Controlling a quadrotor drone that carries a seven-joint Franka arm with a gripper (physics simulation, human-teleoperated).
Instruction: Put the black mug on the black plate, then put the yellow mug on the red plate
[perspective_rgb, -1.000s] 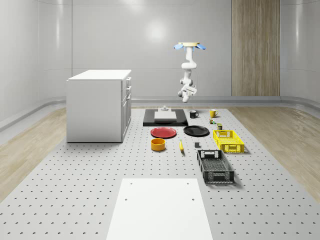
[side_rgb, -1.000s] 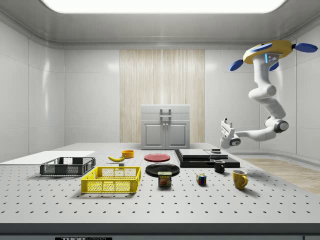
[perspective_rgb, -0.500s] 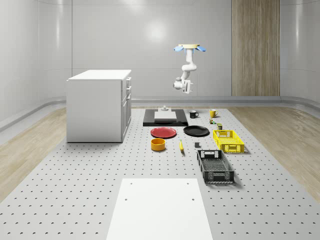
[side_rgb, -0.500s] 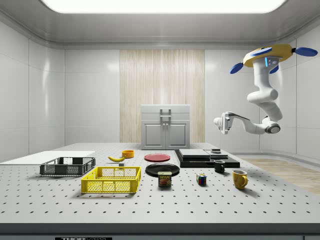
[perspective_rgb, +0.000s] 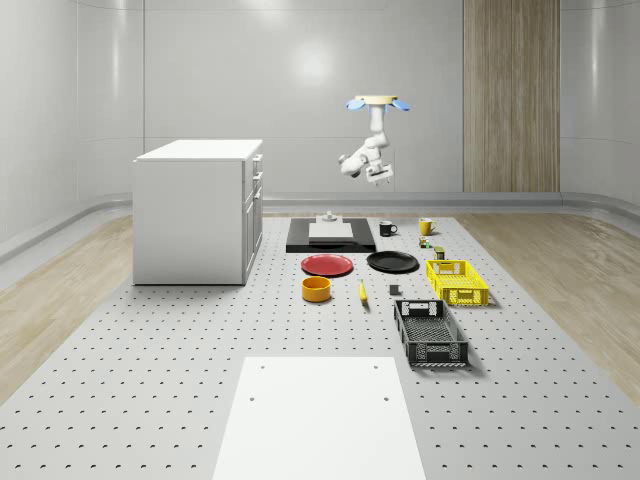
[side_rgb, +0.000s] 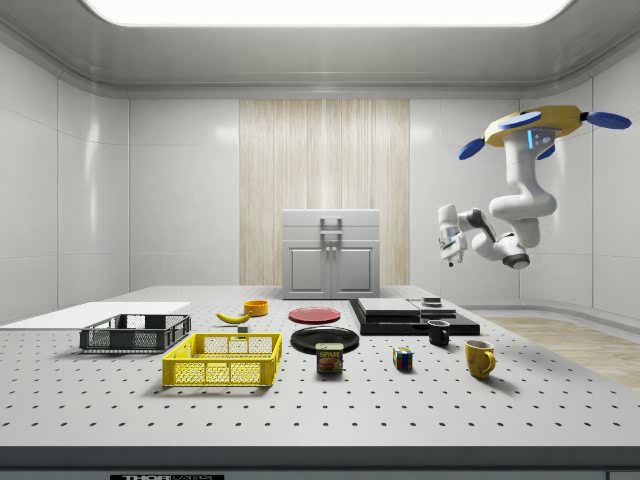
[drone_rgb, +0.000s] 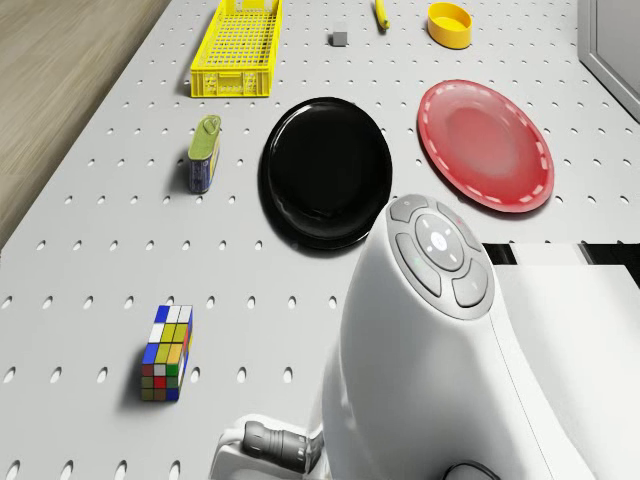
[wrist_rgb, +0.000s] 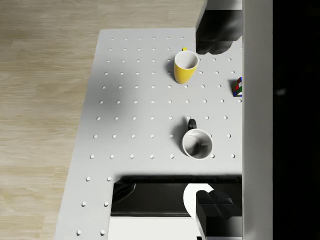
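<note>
The black mug (perspective_rgb: 387, 228) (side_rgb: 439, 333) (wrist_rgb: 197, 143) stands upright on the table beside the black slab. The yellow mug (perspective_rgb: 425, 226) (side_rgb: 479, 358) (wrist_rgb: 185, 67) stands upright a little further along the same end. The black plate (perspective_rgb: 392, 262) (drone_rgb: 325, 170) and the red plate (perspective_rgb: 327, 265) (drone_rgb: 485, 145) lie side by side, both bare. The drone (perspective_rgb: 377, 101) (side_rgb: 535, 125) hovers high over the table's far end. My gripper (perspective_rgb: 379, 177) (side_rgb: 449, 252) (wrist_rgb: 216, 122) hangs well above the mugs, open, holding nothing, with its fingers (wrist_rgb: 215, 35) wide apart.
A white cabinet (perspective_rgb: 198, 210) stands at the whole-scene view's left. A black slab (perspective_rgb: 330, 236) carries a white block. A yellow basket (perspective_rgb: 457, 281), black basket (perspective_rgb: 430, 333), orange bowl (perspective_rgb: 316, 289), banana (perspective_rgb: 362, 291), tin can (drone_rgb: 204, 152) and puzzle cube (drone_rgb: 167, 352) are spread over the table.
The arm has folded up under the drone and the gripper has risen. The drone sits slightly lower in both fixed views. Mugs and plates have not moved.
</note>
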